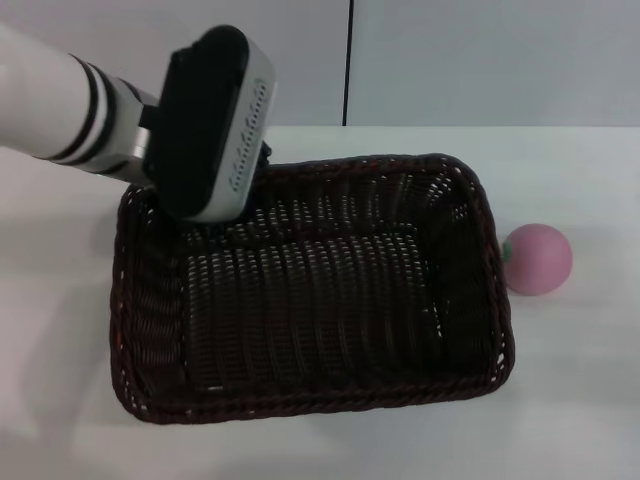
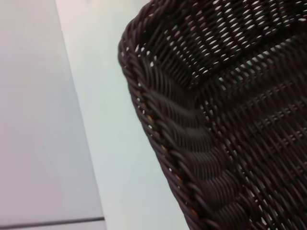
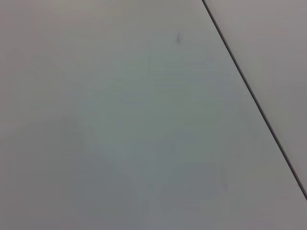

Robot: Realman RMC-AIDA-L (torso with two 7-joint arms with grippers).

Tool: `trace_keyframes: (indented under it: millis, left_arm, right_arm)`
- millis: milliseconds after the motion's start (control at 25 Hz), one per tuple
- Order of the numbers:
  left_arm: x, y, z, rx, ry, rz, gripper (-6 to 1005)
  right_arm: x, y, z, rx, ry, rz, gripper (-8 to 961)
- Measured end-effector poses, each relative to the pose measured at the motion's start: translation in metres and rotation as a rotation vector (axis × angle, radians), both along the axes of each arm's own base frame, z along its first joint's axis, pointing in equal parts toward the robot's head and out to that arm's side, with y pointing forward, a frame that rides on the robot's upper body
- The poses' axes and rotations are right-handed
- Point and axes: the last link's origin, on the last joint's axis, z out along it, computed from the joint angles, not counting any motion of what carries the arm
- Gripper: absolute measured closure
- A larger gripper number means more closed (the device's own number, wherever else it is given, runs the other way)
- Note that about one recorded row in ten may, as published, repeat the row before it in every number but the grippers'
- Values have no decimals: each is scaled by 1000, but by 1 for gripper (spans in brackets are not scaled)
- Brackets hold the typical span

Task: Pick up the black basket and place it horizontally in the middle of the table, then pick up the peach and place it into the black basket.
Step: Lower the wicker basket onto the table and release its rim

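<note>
As you read the head view from the left, you meet the left arm first, coming in from the upper left edge with its white, black-banded forearm and dark wrist housing. Your left gripper (image 1: pixel 222 228) sits at the far long side of the black basket (image 1: pixel 310 290), left of its middle, low over the rim there. You cannot tell how far its fingers are parted or whether they have hold of the rim, since the wrist housing covers them; the left wrist view shows only a corner's braided rim (image 2: pixel 158 129) and open weave up close, with bare table (image 2: pixel 110 143) beside it.

Moving right, you see the basket lying lengthwise across the middle of the white table (image 1: pixel 590 400), its long sides running left to right, nothing inside it.

Further right, just beside the basket's right-hand end and apart from it, the peach (image 1: pixel 538 259) rests on the table, pink with a small green mark facing the basket.

Your right gripper shows in no view.
</note>
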Motion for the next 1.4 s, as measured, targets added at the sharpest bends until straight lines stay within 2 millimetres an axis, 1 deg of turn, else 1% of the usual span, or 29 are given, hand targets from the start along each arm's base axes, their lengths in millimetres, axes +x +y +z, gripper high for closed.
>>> trace_keyframes:
  millis: [80, 120, 240, 280, 400, 600, 880, 1080, 1400]
  left_arm:
    - [3, -2, -9, 3, -1, -35, 716]
    - [3, -2, -9, 3, -1, -35, 716]
    - [8, -4, -19, 5, 3, -101, 716]
    - [10, -6, -25, 3, 15, -170, 716]
    - [11, -6, -28, 7, 16, -194, 711]
    - [13, -4, -27, 33, -8, -174, 703]
    - [5, -5, -26, 91, -32, -167, 691]
    - [3, -4, -25, 122, -61, -130, 683]
    - [1, -3, -26, 212, -103, -170, 670]
  right_arm:
    - [0, 0, 0, -2, -1, 1, 339]
    - [0, 0, 0, -2, -1, 1, 339]
    - [0, 0, -1, -5, -3, 1, 339]
    - [0, 0, -1, -4, -4, -1, 339]
    - [1, 0, -1, -3, -3, -4, 339]
    - [1, -1, -1, -5, 1, -8, 339]
    - [0, 1, -4, -21, 1, -8, 340]
    - [-1, 2, -5, -23, 2, -7, 340]
    - [-1, 3, -6, -28, 2, -11, 340]
